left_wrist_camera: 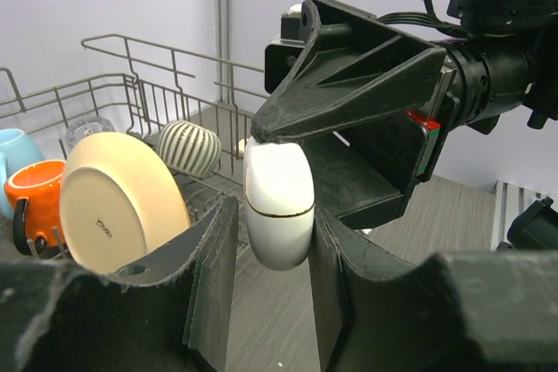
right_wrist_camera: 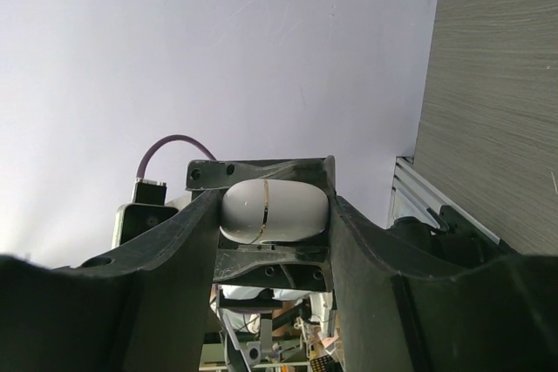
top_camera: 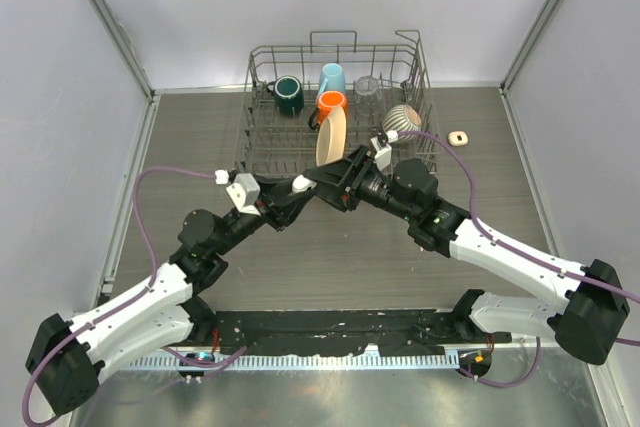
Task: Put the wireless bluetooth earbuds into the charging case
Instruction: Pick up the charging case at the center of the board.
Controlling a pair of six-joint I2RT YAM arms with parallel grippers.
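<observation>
The charging case [left_wrist_camera: 279, 206] is a smooth, glossy white pebble, oval with rounded ends, and a thin gold seam rings it where the lid meets the body. The lid is closed. It hangs in the air above the middle of the table [top_camera: 200, 147], just near of the dish rack [top_camera: 260, 67], pinched from both sides at once.

The left gripper [left_wrist_camera: 275, 233] has its two fingers drawn in to a narrow gap, with the matte black, rough-edged pads lying against the lower half of the case. The right gripper [right_wrist_camera: 272, 215] comes from the opposite side. Its fingers stand a little wider and press on the two rounded ends of the case, which lies lengthwise between them with the seam upright in the right wrist view.

The table is grey with a wood grain. The rack is thin grey wire and holds these:
- a dark green mug [top_camera: 289, 95]
- a light blue mug [top_camera: 332, 77]
- an orange mug [top_camera: 332, 102]
- a clear glass [top_camera: 368, 92]
- a cream plate [top_camera: 331, 137] standing on edge
- a rounded striped cup [top_camera: 403, 119] lying tilted at the right end

A small beige object [top_camera: 458, 137] lies on the table just right of the rack; too small to tell what it is.
</observation>
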